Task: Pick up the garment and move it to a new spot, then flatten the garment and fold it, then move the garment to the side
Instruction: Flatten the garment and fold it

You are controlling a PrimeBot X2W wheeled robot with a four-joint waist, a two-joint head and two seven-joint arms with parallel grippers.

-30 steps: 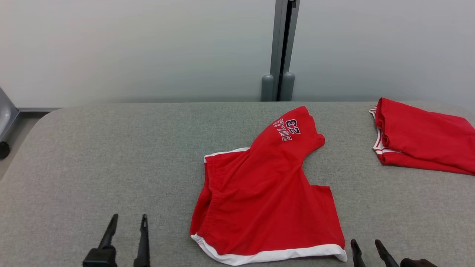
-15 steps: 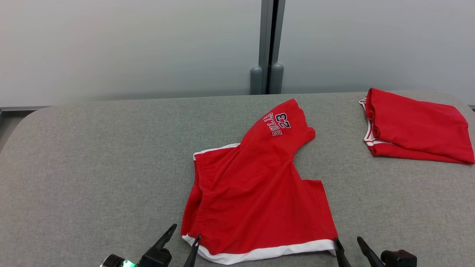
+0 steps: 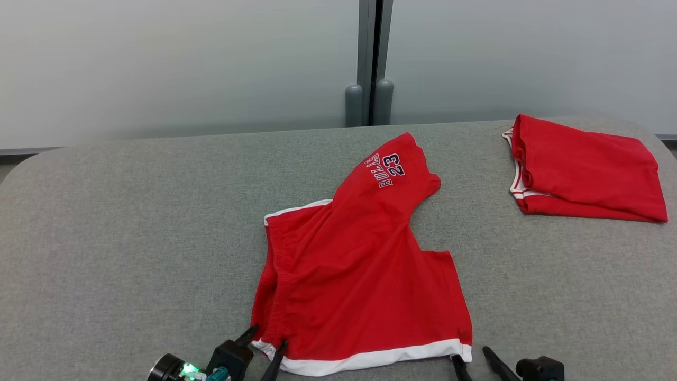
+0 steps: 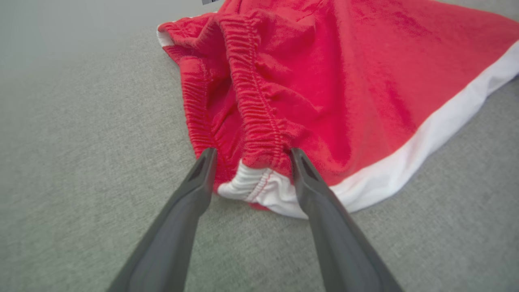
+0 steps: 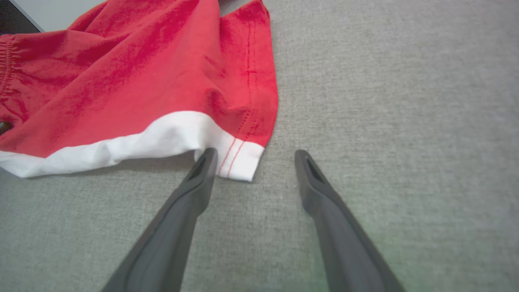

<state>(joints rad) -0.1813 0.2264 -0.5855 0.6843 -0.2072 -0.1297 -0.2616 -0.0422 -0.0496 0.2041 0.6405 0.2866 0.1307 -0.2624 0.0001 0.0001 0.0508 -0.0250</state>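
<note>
**Both Tools Open at the Near Corners of the Garment**

**Garment position.** The garment, a pair of red shorts, lies on the grey table, around the middle and toward the near edge. It is not fully flat. One leg is turned up and away from the robot and shows a print with the number 23. A white hem band runs along the near edge. The gathered elastic waistband forms the left side and is bunched into two ridges.

**Left tool.** The left tool is released, with its jaws standing wide. Its two fingers straddle the near-left corner of the garment, where the waistband meets the hem band. That corner sits between the fingertips, and both tips are at the edge of the fabric. Nothing is gripped.

**Right tool.** The right tool is also released, jaws wide. It sits low over the table at the near-right corner of the garment. The finger nearer the garment is right at the white corner of the hem band; whether it touches cannot be told. The other finger is over bare table, clear of the fabric. Nothing is gripped.

**Other items.** A second red garment, folded and trimmed in white, lies at the far right of the table, well apart from the first. Behind the table stands a pale wall with a grey vertical post.
</note>
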